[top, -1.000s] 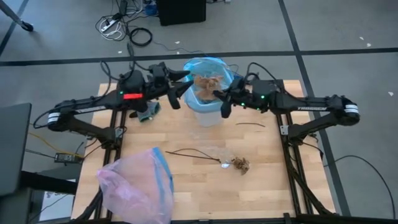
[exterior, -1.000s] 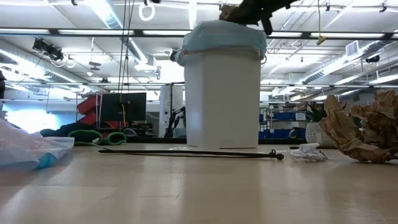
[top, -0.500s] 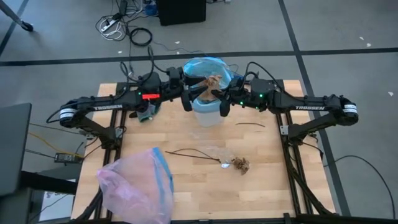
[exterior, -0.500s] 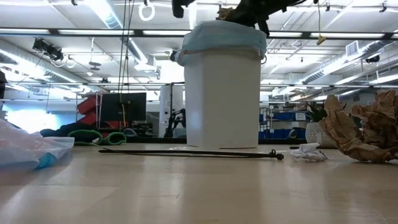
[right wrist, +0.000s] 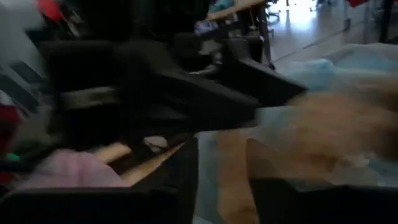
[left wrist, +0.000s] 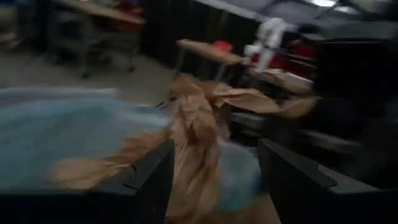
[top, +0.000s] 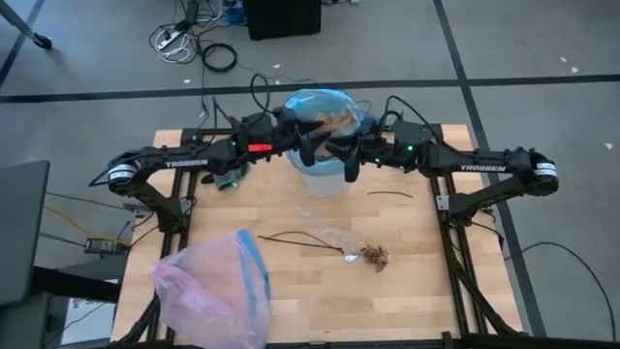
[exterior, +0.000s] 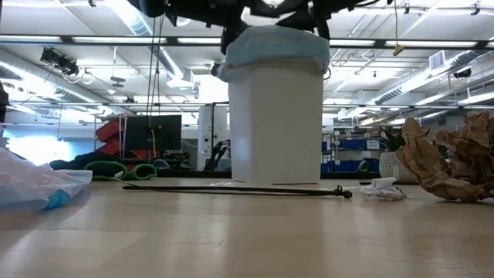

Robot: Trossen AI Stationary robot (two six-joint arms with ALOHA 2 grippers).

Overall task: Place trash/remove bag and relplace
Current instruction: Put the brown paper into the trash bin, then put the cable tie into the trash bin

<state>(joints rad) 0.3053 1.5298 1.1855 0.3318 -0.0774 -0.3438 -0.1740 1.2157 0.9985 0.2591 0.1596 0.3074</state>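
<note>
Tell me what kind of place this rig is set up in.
Probably a robotics lab or workshop. The wooden table stands on a grey floor strewn with cables; the low view shows long ceiling lights, a monitor and cluttered shelving behind the white bin.

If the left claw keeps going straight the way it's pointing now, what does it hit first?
Most likely the brown crumpled paper sticking out of the blue-lined bin. The left claw is open, with the paper straight ahead between its fingers; exact depth is unclear.
</note>
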